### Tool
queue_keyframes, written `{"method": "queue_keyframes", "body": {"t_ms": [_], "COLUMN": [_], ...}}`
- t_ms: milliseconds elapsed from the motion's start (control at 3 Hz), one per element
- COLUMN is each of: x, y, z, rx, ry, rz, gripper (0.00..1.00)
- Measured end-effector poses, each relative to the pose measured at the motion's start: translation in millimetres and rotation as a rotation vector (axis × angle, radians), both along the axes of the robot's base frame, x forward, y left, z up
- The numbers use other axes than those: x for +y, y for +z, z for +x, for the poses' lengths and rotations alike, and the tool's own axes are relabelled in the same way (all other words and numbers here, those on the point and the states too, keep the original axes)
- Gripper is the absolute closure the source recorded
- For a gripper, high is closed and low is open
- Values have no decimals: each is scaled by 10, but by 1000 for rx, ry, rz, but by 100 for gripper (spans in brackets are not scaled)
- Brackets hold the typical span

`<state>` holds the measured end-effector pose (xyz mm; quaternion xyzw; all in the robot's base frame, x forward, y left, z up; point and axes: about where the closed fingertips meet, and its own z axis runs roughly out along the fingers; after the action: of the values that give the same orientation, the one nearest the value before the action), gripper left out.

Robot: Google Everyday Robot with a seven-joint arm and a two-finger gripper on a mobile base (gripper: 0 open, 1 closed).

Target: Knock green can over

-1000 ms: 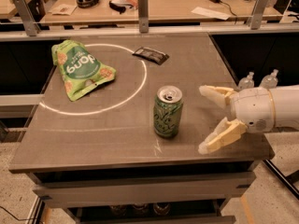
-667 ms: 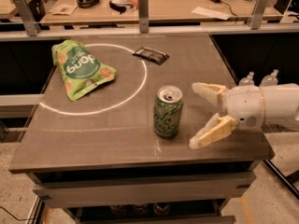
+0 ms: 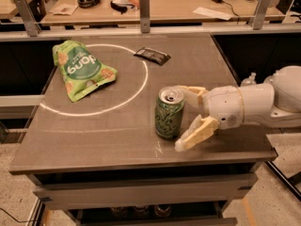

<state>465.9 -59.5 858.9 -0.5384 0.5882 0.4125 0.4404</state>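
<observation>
Grey tabletop (image 3: 94, 140) carries the green can (image 3: 168, 117) upright toward 5 o'clock, and the gripper (image 3: 184, 119) has advanced from 3 o'clock, jaws spread just at its right side, perhaps already touching, so a grasp looks imminent.

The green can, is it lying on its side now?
No, the green can stands upright on the table, with the open gripper right beside it.

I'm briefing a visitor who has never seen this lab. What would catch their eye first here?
The white arm reaching in from the right, its gripper open beside the upright green can near the front of the table. Next, the bright green snack bag lying at the back left, across a white circle marked there.
</observation>
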Motion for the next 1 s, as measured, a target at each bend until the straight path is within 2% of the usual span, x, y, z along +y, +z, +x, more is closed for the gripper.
{"method": "queue_keyframes", "body": {"t_ms": [333,667,1000], "x": [148,237,249], "y": [-40,-64,-29], "z": [-7,-1,12], "rx": [15,36,62], "ry": [40,64,63], "rz": [27,40,15], "gripper": [13,36,60]}}
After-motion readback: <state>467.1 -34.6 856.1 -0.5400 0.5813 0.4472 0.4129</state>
